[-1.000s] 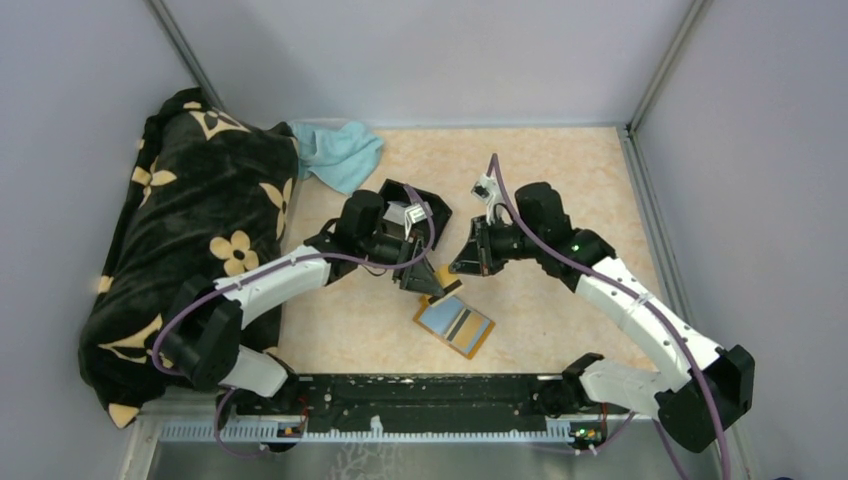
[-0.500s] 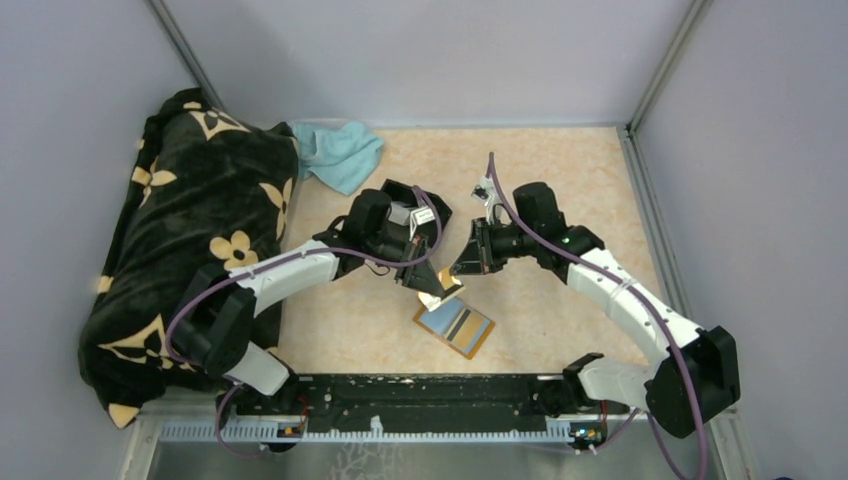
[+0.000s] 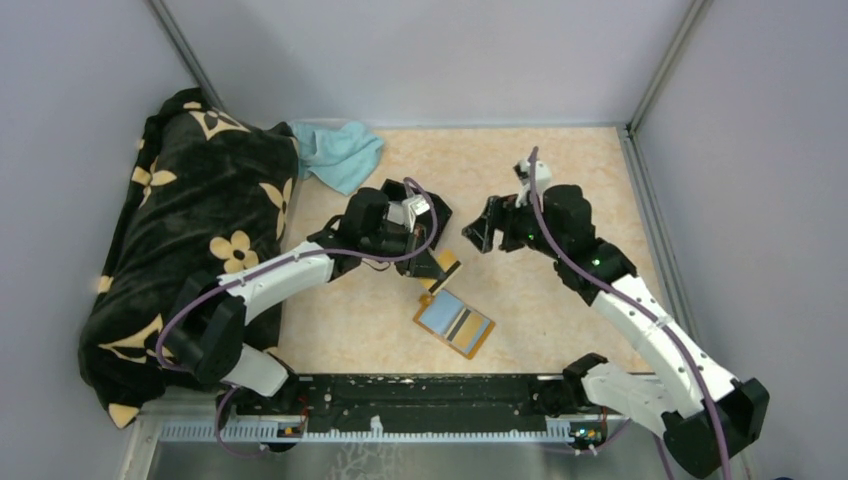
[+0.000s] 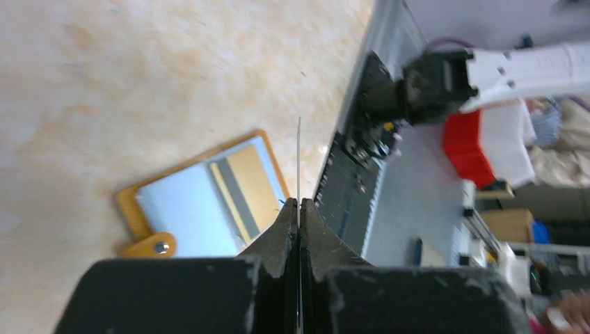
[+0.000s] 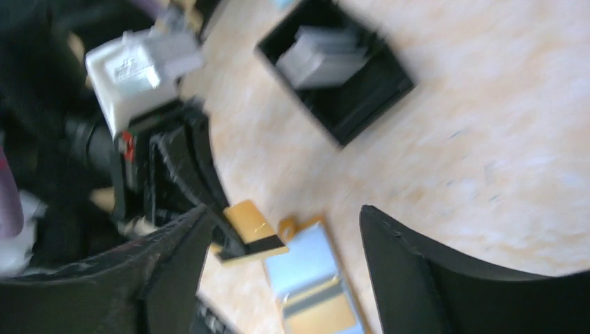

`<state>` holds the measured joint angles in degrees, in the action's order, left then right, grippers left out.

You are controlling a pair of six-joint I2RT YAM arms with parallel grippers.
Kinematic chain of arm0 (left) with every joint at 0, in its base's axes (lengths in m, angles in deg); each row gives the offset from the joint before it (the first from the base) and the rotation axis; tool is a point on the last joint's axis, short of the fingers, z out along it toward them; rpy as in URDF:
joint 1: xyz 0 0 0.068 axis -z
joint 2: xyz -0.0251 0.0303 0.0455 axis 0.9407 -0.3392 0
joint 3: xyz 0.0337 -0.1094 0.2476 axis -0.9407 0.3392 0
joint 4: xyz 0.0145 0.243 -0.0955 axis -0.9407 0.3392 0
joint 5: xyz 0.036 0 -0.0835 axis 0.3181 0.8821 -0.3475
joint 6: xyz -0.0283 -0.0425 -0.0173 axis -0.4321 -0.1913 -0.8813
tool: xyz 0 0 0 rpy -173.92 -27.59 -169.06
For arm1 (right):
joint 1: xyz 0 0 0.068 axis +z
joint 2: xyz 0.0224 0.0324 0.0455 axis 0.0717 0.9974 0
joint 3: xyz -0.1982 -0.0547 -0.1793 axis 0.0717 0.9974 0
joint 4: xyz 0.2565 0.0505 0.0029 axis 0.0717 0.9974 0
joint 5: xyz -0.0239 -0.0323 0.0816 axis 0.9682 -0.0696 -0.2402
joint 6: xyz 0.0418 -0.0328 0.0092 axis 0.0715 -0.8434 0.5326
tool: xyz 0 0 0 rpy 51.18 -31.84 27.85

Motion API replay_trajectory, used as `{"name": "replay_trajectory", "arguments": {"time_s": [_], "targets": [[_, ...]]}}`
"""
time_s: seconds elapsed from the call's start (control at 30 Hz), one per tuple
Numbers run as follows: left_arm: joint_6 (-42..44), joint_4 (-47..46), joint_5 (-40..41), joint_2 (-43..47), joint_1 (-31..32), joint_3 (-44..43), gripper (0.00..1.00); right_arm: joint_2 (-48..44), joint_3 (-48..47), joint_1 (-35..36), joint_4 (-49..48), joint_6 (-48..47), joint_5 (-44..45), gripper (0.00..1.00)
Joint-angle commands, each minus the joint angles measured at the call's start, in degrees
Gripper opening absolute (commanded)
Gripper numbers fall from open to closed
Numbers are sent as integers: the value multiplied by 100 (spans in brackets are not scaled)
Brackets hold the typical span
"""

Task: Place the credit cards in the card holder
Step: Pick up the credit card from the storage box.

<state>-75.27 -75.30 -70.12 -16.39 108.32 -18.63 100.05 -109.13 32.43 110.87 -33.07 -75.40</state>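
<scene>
Top external view: a gold, dark-striped card (image 3: 447,266) is being clamped edge-on by the left end effector (image 4: 299,212), whose fingers are pressed tight on it, just above the open wallet (image 4: 127,207) lying on the surface (image 3: 560,180). A second ago the right end effector (image 3: 478,230) was shut close beside that card while the left one was not yet closed. Now the right one's jaws are being held wide apart with nothing between them, and it is being drawn back toward the far side. So the card is being handed from right to left (a regrasp, it seems), and the insertion is judged to be falling to the left arm. A bluish card and a gold striped one are already being carried in the wallet. A stack of pale cards (image 5: 320,52) is being kept in the black tray (image 5: 362,104), so more are waiting.
</scene>
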Motion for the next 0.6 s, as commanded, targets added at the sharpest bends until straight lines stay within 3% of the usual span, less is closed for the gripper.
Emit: {"name": "replay_trajectory", "arguments": {"time_s": [0.0, 0.07, 0.17, 0.3, 0.4, 0.47, 0.57], "targets": [[-396, -182, 1664, 458, -1, -157, 0, -478, 256, -31, -1363, -221, 2468, 87], [-530, -366, 2171, 632, -7, -10, 0, -515, 567, -35, -2120, -252, 3438, 98], [-602, -647, 2749, 845, -25, 256, 0, -515, 1011, -45, -3157, -183, 3874, 99], [-695, -804, 3039, 957, -104, 381, 0, -307, 1707, -74, -4809, -12, 3380, 98], [-789, -902, 3071, 932, -128, 351, 0, 154, 1488, -72, -4445, -204, 2630, 98], [-873, -905, 3022, 847, -148, 265, 0, 357, 1376, -47, -4046, -160, 2492, 92], [-1097, -949, 2848, 693, -181, 198, 0, 205, 1642, -45, -3993, 252, 1984, 89]]}}
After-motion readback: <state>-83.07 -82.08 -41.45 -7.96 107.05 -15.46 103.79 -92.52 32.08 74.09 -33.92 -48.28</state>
